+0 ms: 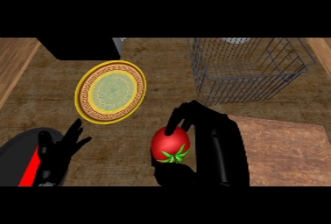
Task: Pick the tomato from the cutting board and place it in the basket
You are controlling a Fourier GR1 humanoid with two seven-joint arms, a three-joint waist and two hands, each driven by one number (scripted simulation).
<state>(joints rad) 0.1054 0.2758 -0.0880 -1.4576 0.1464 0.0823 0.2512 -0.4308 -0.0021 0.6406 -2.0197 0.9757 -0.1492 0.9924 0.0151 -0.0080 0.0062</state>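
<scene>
Right hand (205, 131) has its fingers curled round the tomato (170, 145), holding it above the surface just left of the cutting board (284, 148). Picking looks done; carrying is the step in hand. Next, I judge, the tomato must travel far and right, over the rim of the wire basket (249, 65), then be released. It is red, glossy, with a green calyx facing the view. Left hand (59, 146) rests open near left.
</scene>
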